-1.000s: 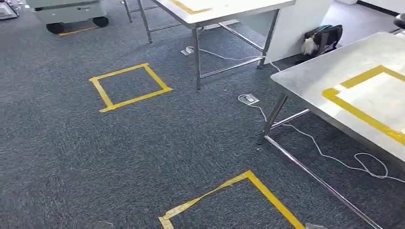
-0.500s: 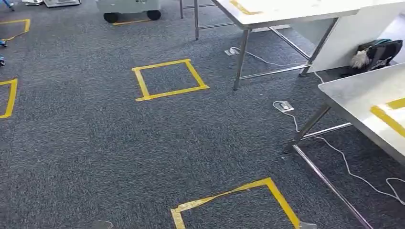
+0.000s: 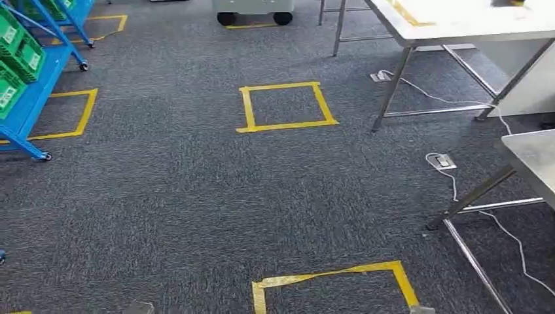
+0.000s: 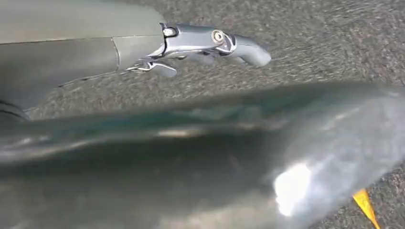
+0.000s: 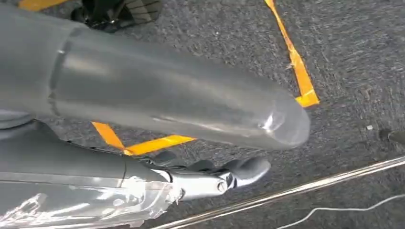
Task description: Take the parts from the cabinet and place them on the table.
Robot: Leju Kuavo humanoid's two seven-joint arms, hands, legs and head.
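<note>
blue metal rack (image 3: 33, 98) at the far left of the head view, on small castors, green plastic bins (image 3: 16, 49) slanting on its shelves, labels facing out; parts inside too small to tell. long side of the rack running away up the floor. steel table (image 3: 458, 23) at the top right, flat pale top with a yellow tape strip; corner of a second table (image 3: 533, 157) at the right edge. rough grey carpet (image 3: 196, 196) marked with yellow tape squares (image 3: 286, 106); white cable (image 3: 471, 209) trailing under the tables. left hand (image 4: 191, 47) hanging over carpet, smooth grey fingers (image 4: 248, 51) stretched out, grasping nothing. right hand (image 5: 205, 176) likewise released, fingers (image 5: 248, 168) loosely extended above a table rail.
</note>
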